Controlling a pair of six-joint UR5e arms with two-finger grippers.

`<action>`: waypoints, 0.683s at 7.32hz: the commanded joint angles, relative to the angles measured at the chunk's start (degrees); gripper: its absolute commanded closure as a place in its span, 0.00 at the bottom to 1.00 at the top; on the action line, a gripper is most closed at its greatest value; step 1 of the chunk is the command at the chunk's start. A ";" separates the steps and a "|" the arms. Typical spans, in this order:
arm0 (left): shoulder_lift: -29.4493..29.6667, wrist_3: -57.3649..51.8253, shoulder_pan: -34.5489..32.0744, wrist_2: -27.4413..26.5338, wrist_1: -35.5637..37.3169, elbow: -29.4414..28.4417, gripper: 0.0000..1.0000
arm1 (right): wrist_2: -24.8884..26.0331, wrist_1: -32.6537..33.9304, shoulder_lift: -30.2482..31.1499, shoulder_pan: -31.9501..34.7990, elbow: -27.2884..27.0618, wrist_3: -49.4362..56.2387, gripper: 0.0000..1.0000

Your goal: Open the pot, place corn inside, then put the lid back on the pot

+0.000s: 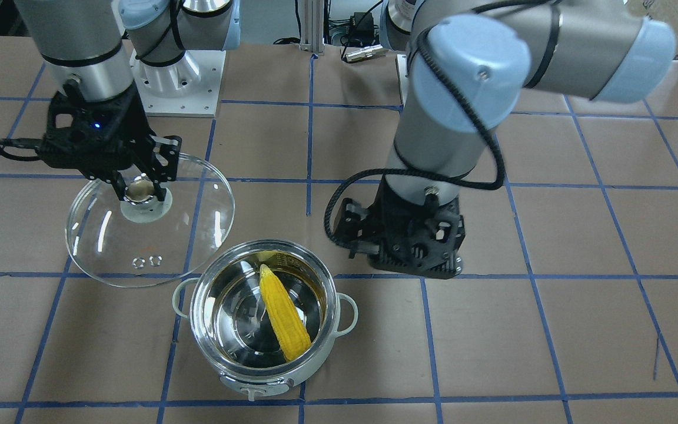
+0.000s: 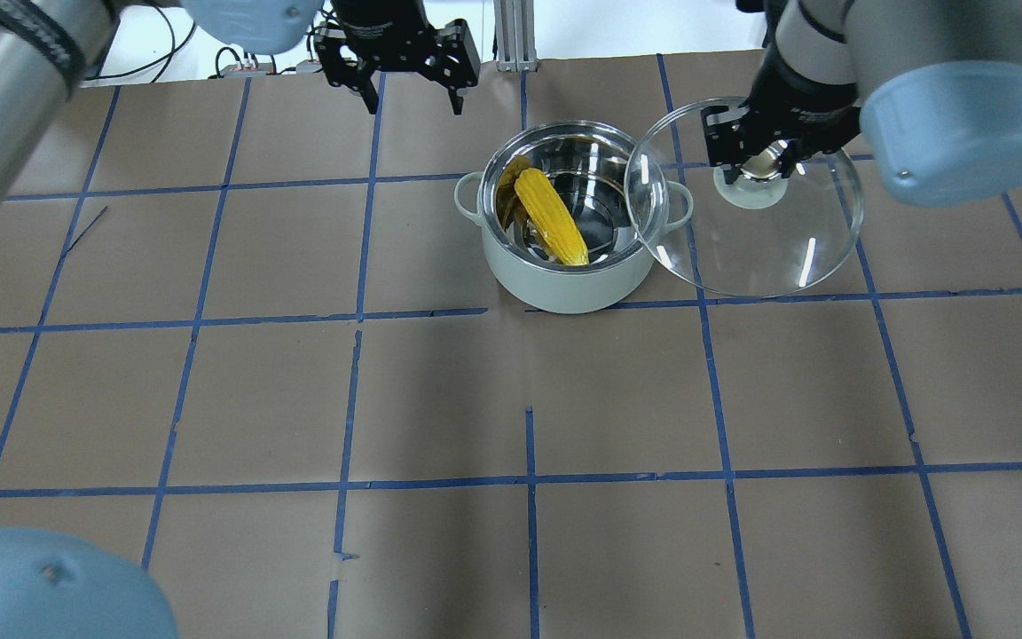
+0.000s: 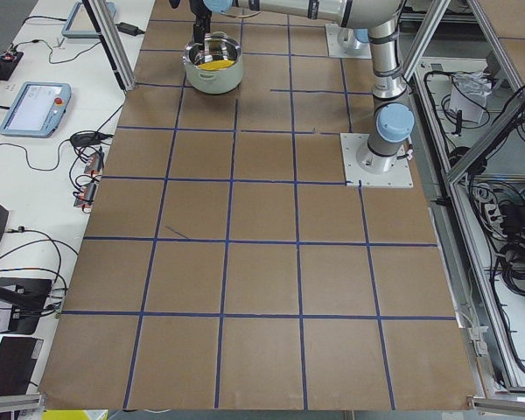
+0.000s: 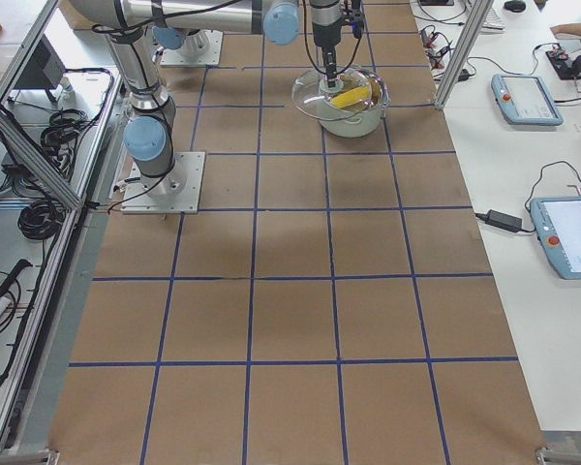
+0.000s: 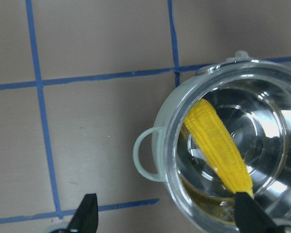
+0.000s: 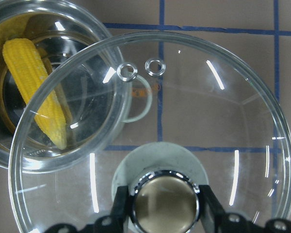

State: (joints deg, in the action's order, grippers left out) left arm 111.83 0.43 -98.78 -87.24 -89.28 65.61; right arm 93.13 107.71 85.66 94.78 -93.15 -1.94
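- The pot (image 2: 564, 286) is standing open on the table (image 2: 209, 399), toward the edge farthest from the robot and roughly midway between the two arms. Its control tab (image 1: 255, 390) is facing that far edge.
- The corn (image 2: 551, 217) is lying slantwise inside the pot. Its pointed end is aiming toward the robot's edge of the table and its thick end toward the far edge. Its yellow is reflecting in the shiny steel wall.
- The right gripper (image 1: 140, 193) is clamping the lid's brass-coloured knob (image 6: 166, 201), with one finger pressing on each side.
- The lid (image 1: 192, 235) is hanging from that grip, tilted and off the pot, on the pot's side toward the robot's right end of the table.
- In the overhead view the lid's glass edge is overlapping the pot's rim. Whether the two are touching cannot be told.
- The two vent rings (image 6: 127, 71) are sitting on the part of the lid that is facing the far edge.
- The left gripper (image 2: 413, 99) is hanging above the table just beside the pot, on the side toward the robot's left end of the table. Its jaws are spreading wide and are holding nothing.
- In the left wrist view its fingertips (image 5: 87, 216) are showing at the bottom, with the pot's loop handle (image 5: 145, 155) lying above the gap between them.
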 commanded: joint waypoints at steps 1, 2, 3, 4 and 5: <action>-8.08 -7.45 4.98 0.05 -6.76 2.48 0.00 | -0.14 5.65 -6.01 5.31 0.07 -3.32 0.65; -12.47 -7.81 5.69 -0.21 -7.83 5.90 0.00 | -0.32 6.19 -7.68 6.37 0.33 -4.20 0.65; -16.78 -8.16 6.66 -0.04 -8.36 10.98 0.00 | -0.06 10.11 -9.87 7.51 0.77 -6.13 0.65; -19.08 -8.17 7.62 0.31 -7.41 15.99 0.00 | 0.12 12.67 -11.81 8.48 1.03 -6.58 0.65; -19.46 -8.17 8.07 0.49 -5.57 16.99 0.00 | 0.20 14.09 -12.96 9.10 1.12 -7.89 0.65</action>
State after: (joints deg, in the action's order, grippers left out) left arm 94.21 -7.63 -91.56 -87.01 -96.42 79.35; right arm 93.19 119.27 74.65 102.83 -92.25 -8.35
